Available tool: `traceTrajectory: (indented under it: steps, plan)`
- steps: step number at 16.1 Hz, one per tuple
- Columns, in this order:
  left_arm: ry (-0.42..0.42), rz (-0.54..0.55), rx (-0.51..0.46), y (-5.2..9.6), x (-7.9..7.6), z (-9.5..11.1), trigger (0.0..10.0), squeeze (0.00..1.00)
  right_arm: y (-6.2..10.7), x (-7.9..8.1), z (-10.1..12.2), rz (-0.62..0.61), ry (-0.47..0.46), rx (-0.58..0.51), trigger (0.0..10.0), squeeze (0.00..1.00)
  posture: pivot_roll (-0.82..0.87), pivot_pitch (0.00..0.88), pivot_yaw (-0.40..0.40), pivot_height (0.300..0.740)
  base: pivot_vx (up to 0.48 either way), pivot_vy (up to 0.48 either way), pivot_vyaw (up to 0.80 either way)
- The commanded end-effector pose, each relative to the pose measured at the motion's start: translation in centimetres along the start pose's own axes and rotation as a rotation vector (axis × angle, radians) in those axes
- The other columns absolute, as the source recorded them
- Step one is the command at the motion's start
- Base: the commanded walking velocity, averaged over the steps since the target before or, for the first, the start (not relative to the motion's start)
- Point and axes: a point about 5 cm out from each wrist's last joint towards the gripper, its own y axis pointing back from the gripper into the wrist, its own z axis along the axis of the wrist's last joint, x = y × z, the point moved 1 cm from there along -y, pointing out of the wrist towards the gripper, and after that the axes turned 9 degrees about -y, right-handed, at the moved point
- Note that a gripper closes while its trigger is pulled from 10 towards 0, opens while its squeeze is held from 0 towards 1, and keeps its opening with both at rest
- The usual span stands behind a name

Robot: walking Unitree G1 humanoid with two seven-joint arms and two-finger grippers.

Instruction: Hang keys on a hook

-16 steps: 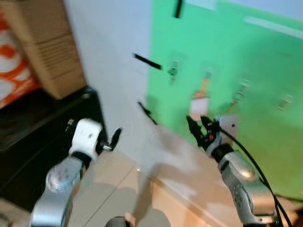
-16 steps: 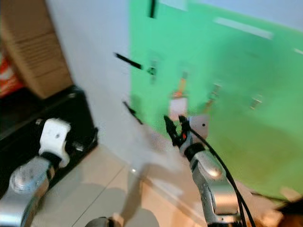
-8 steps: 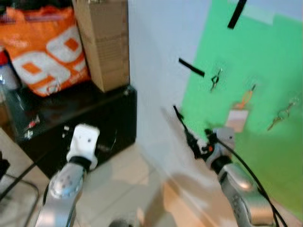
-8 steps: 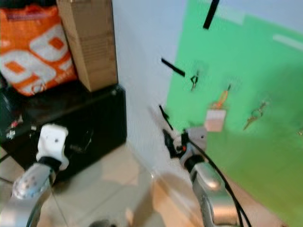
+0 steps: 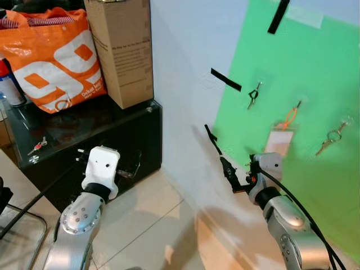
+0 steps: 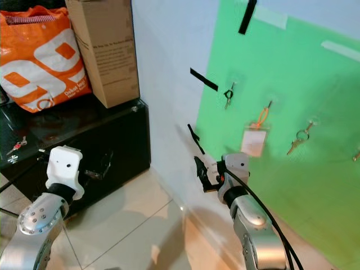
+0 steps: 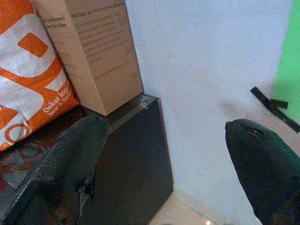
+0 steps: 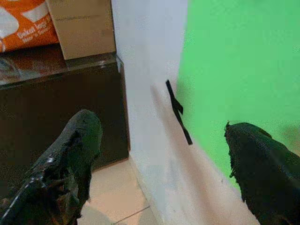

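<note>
Lighting bright, even on my feeds. Head views sharp; soft shadows on wall (image 5: 185, 112). Wrist-view fingers (image 8: 70, 159) blurred.

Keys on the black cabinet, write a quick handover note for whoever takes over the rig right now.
Left claw: open, empty, pointing toward the black cabinet.
Right claw: open, empty, raised near the green board.
Keys: lying on the cabinet top in front of the orange bag, near the cabinet's left front corner.
Board hooks already carry a small key, a badge on an orange strap and a key ring.
Done: nothing picked up.
Left: grasp the keys, carry them to the board, hang them.
</note>
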Motion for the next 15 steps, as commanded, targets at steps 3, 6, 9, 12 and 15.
traceTrajectory:
  steps: [3,6,9,12,15]
  plan:
    - [0.005,0.000,0.008,0.1,0.1,-0.3,10.0,0.00,-0.3,0.4,0.6,0.040,0.002,-0.011,10.0,1.00,-0.03,0.000,-0.069,0.740,0.348,0.000,0.80]
    - [0.002,0.002,0.001,-0.1,0.2,-0.1,10.0,0.00,-0.4,0.4,0.7,0.038,-0.002,-0.015,10.0,1.00,-0.03,0.000,-0.069,0.740,0.360,0.000,0.80]
    - [-0.004,-0.002,-0.011,-0.3,0.3,0.1,10.0,0.00,-0.6,0.1,0.7,0.010,-0.027,-0.020,10.0,1.00,-0.04,0.000,-0.063,0.740,0.361,0.000,0.27]
    - [-0.004,-0.001,-0.014,-0.5,0.4,0.2,10.0,0.00,-0.6,-0.2,1.0,-0.005,-0.014,-0.031,10.0,1.00,-0.04,0.000,-0.059,0.740,0.363,0.000,0.00]
    - [-0.007,-0.003,-0.016,-0.6,0.3,0.3,10.0,0.00,-0.5,-0.9,1.1,-0.024,-0.008,-0.034,10.0,1.00,-0.04,0.000,-0.057,0.740,0.363,0.000,0.00]
